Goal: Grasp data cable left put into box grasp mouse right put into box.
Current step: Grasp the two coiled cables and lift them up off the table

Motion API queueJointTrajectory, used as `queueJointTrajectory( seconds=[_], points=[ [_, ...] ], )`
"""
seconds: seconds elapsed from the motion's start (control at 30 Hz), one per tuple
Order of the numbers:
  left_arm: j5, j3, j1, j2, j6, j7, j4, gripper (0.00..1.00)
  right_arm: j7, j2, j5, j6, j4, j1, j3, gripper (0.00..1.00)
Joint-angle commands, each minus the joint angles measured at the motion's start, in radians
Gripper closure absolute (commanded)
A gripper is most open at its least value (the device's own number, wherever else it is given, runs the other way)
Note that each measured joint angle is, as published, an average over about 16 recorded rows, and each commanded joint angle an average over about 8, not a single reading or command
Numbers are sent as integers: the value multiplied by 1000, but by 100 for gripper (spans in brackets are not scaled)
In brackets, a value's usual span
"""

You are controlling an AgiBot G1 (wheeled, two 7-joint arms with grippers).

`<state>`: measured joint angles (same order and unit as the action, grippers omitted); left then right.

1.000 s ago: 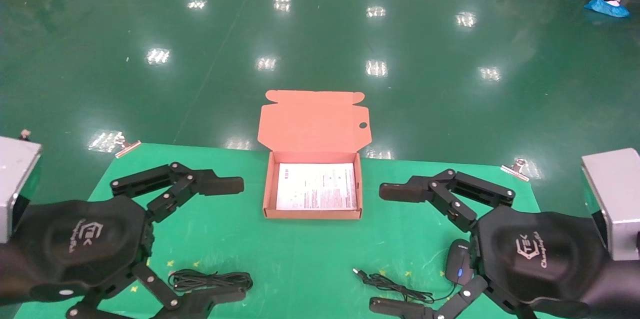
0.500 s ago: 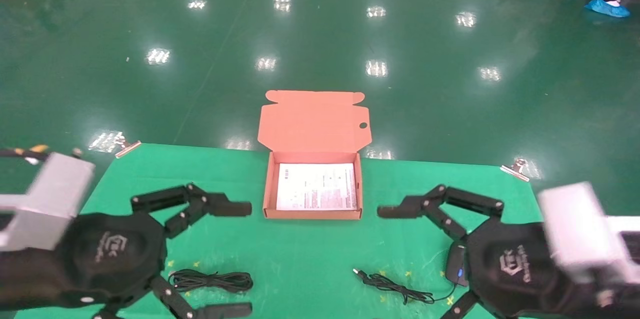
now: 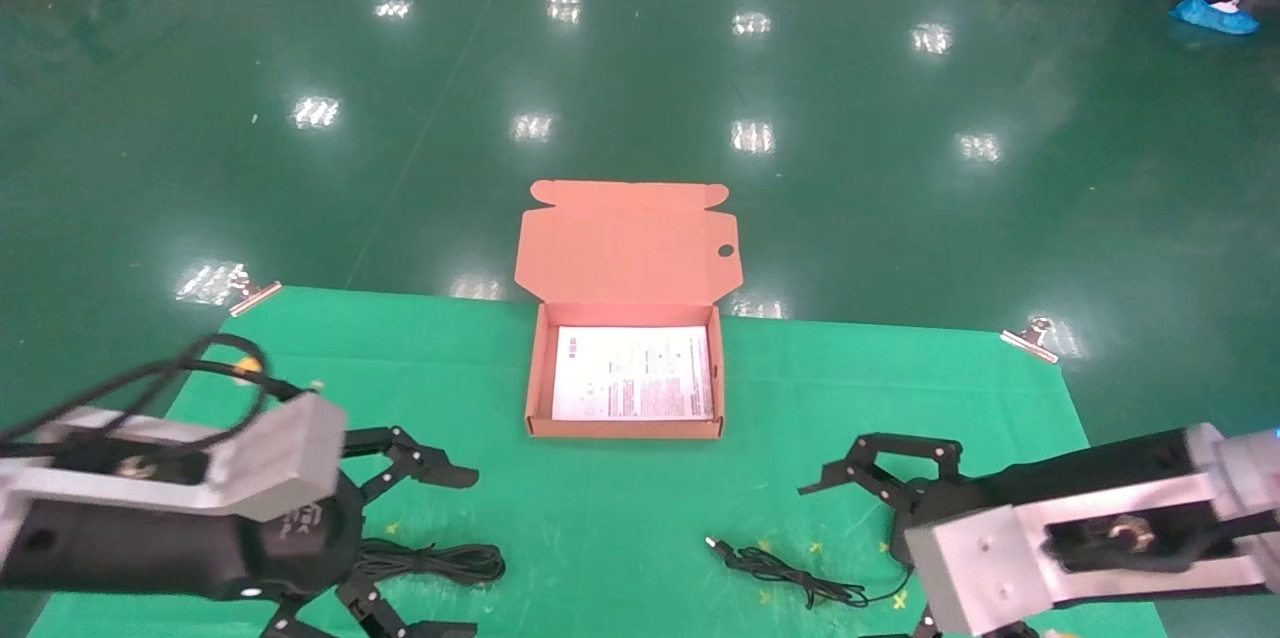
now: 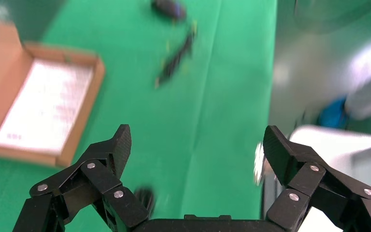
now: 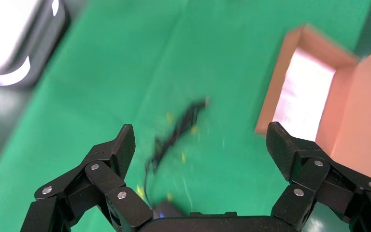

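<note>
Both end effectors gape empty: left above data cable, right above mouse.

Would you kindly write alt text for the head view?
Both open grippers, left and right, reach down over a green table: left above the data cable, right by the mouse's cord. An open box sits between them.

On the desk the box sits centre rear (lid open behind it); the data cable lies front-left, the mouse front-right.
</note>
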<state>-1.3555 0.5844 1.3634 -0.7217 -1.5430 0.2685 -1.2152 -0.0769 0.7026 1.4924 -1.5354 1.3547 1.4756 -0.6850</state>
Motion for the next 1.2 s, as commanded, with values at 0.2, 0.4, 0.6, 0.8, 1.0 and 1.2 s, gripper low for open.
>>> queueJointTrajectory(
  seconds=[0.2, 0.4, 0.6, 0.8, 1.0, 1.2],
  points=[
    [-273, 130, 71, -91, 15, -31, 47, 0, -58, 76, 228, 60, 2, 20, -129, 0],
    [-419, 185, 74, -160, 102, -52, 148, 0, -14, 115, 354, 143, -3, -29, -169, 0],
    [-483, 200, 58, -199, 184, -52, 223, 0, 47, 143, 440, 211, -11, -70, -188, 0],
    [-495, 200, 48, -233, 233, -48, 314, 0, 126, 169, 479, 252, -36, -104, -192, 0],
    [-488, 198, 51, -276, 262, -74, 434, 0, 169, 204, 498, 284, -88, -123, -195, 0],
    [-482, 197, 64, -323, 287, -118, 552, 0, 168, 249, 507, 307, -175, -127, -203, 0]
  ],
)
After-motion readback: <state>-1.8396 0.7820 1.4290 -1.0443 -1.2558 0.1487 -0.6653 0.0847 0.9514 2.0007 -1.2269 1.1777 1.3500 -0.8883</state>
